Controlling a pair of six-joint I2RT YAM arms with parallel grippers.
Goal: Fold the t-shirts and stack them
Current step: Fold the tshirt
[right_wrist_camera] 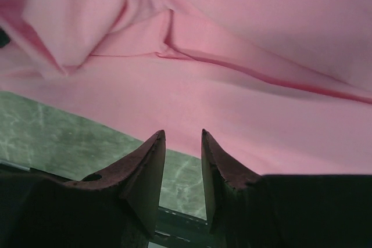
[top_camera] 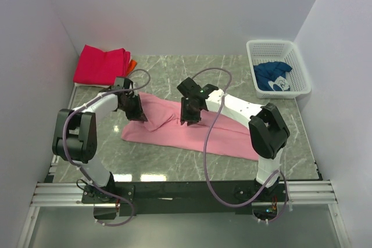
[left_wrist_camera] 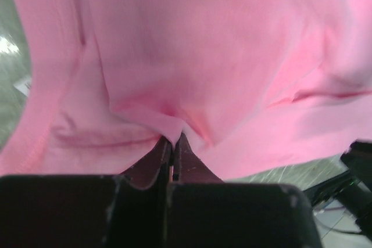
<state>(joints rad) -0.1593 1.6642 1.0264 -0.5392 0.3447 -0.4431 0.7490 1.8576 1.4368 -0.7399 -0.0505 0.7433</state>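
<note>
From above, the pink tee [top_camera: 192,135] lies across the middle of the bench [top_camera: 174,158], a long rumpled band running from left of centre toward the near right corner. Part of it is folded over near its left end. The left gripper [top_camera: 136,111] is down on that left end. The right gripper [top_camera: 190,117] is over the tee, near the bench's middle. A folded red tee [top_camera: 100,65] lies in the far left corner, with a bit of the orange tee [top_camera: 132,64] showing at its right side. In the far right corner stands the basket [top_camera: 299,68], with the blue tee [top_camera: 272,75] bunched inside.

The left wrist view shows the left gripper [left_wrist_camera: 173,141] with its fingers pressed together on a small pinch of the pink tee [left_wrist_camera: 203,56]. The cloth puckers at the tips and fills most of the view. Bare bench shows at the left edge and lower right.

In the right wrist view the right gripper [right_wrist_camera: 183,139] has its fingers apart, with bare bench showing in the gap. Their tips reach just to the edge of the pink tee [right_wrist_camera: 244,114] and hold no cloth. The tee lies creased beyond them.
</note>
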